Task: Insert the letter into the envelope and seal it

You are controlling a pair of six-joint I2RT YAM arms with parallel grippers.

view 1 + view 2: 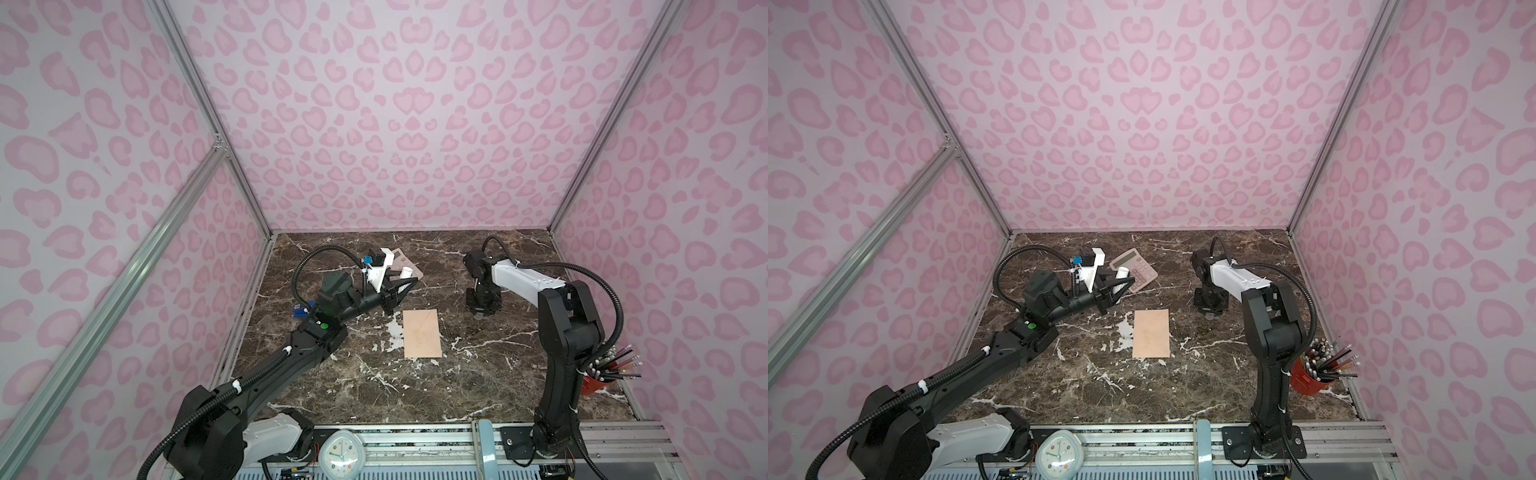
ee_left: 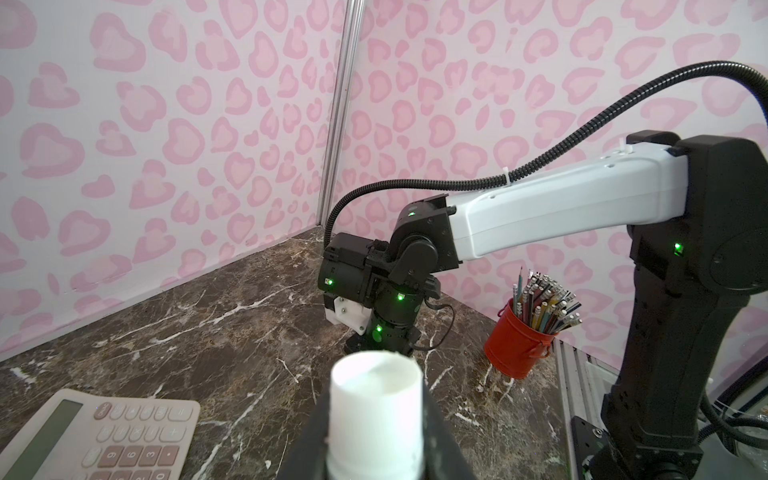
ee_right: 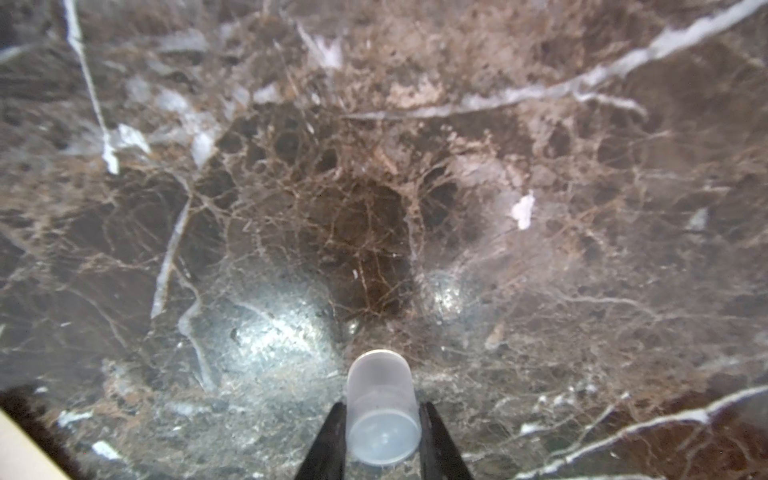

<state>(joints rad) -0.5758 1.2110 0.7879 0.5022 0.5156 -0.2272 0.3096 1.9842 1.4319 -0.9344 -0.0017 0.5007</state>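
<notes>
Clock nearest — envelope flat between both claws.

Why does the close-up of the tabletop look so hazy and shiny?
In the right wrist view the marble sits close to the lens, so its veins look soft, with white glare patches beside the clear cap. In the left wrist view the white tube up front is blurred. Both top views are sharper.

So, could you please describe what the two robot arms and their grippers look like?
Both arms are mostly black with one white link each: the left arm and the right arm. A black ribbed cable loops along each, fastened with white ties. Small green lights glow on the joints. The left gripper has slim black tapering fingers and a white camera bracket; the right gripper has the same black fingers.
</notes>
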